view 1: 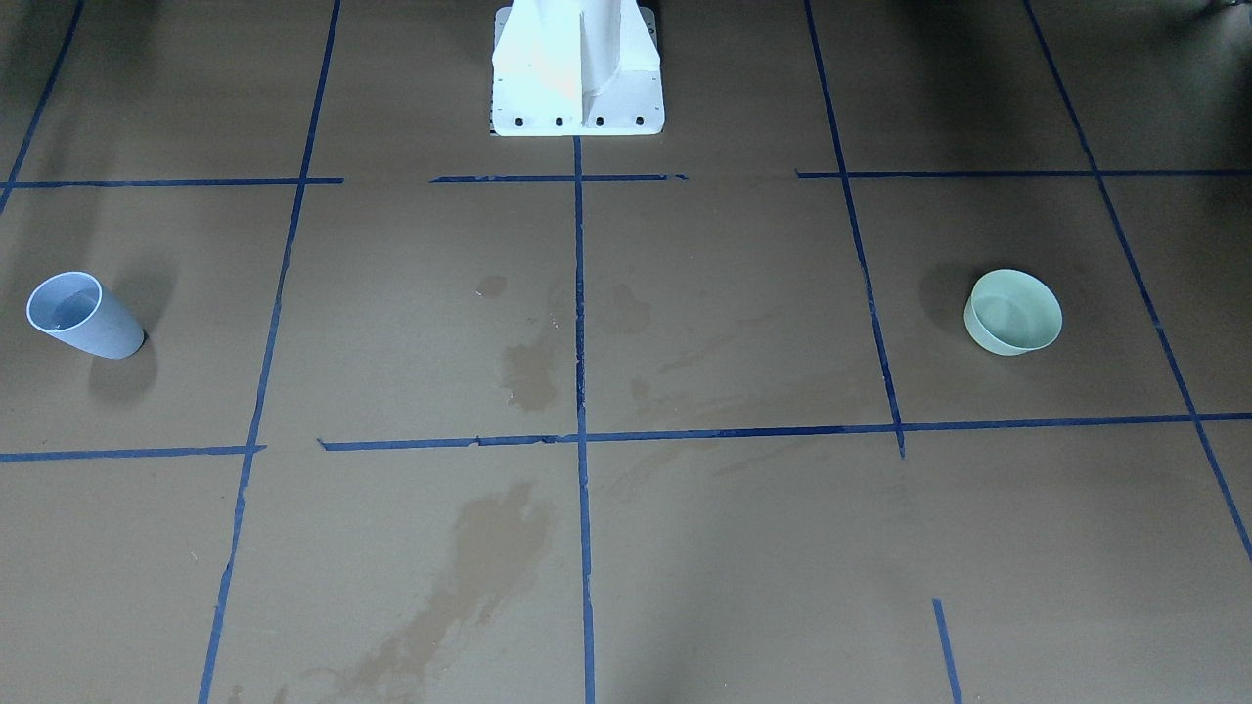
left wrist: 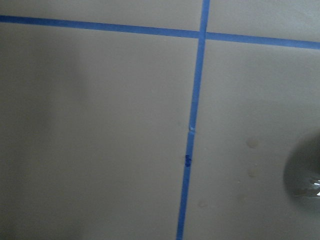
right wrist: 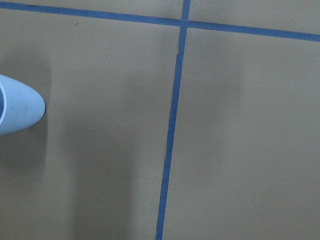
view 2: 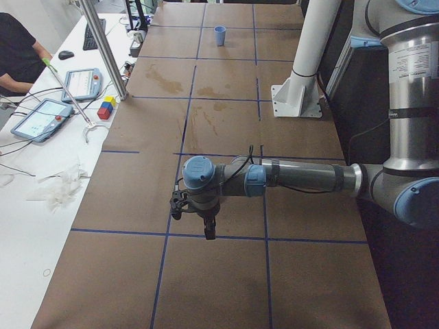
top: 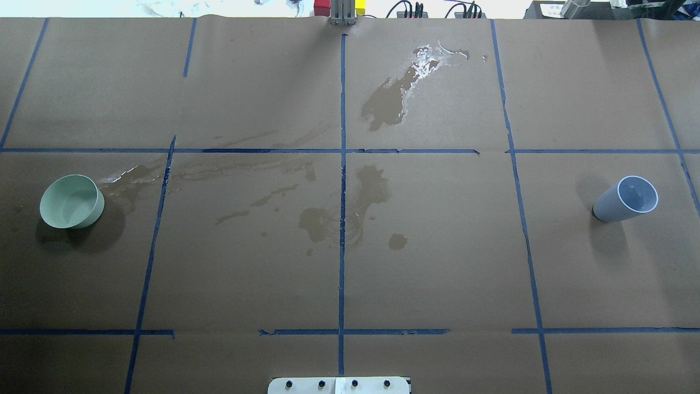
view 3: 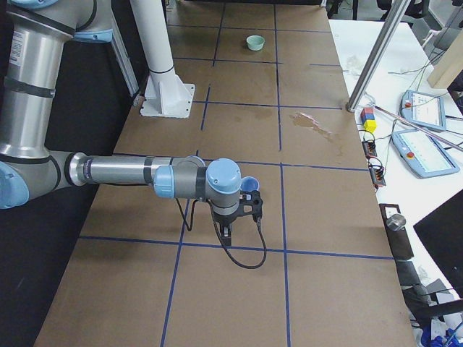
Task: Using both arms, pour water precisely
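Note:
A pale blue cup (view 1: 82, 316) stands upright on the brown paper at my right side, with a faint glossy sheen of water (view 1: 65, 311) inside. It also shows in the overhead view (top: 626, 198) and at the right wrist view's left edge (right wrist: 17, 110). A pale green bowl (view 1: 1013, 312) stands at my left side (top: 71, 201). The arms show only in the side views. The left gripper (view 2: 206, 229) hangs over the table's left end. The right gripper (view 3: 226, 233) hangs close beside the cup (view 3: 249, 184). I cannot tell whether either is open or shut.
Wet patches darken the paper near the middle (top: 328, 219), at the far side (top: 388, 98) and beside the bowl (top: 131, 178). The white pedestal (view 1: 577, 68) stands at the robot's edge. An operator (view 2: 17, 55), tablets (view 2: 41, 116) and a metal pole (view 2: 106, 48) are across the table.

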{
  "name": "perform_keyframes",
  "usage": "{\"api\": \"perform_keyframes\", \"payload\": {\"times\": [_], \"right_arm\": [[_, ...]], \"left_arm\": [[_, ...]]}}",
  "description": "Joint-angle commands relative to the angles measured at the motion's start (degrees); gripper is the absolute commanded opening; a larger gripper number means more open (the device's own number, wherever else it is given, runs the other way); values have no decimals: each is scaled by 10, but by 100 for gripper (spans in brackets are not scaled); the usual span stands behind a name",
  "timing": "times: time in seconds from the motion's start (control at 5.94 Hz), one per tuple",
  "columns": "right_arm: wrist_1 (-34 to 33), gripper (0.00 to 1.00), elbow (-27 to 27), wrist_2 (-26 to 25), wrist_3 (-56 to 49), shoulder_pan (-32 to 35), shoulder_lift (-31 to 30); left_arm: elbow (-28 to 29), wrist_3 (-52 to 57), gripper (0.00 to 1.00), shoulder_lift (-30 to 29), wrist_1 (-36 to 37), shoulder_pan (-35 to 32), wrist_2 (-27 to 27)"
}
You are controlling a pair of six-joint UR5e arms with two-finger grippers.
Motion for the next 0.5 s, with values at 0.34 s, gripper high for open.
{"api": "perform_keyframes", "payload": {"times": [0.34], "right_arm": [[1, 100, 1, 0, 0, 0, -3]], "left_arm": [[-13, -1, 100, 3, -8, 2, -9]]}}
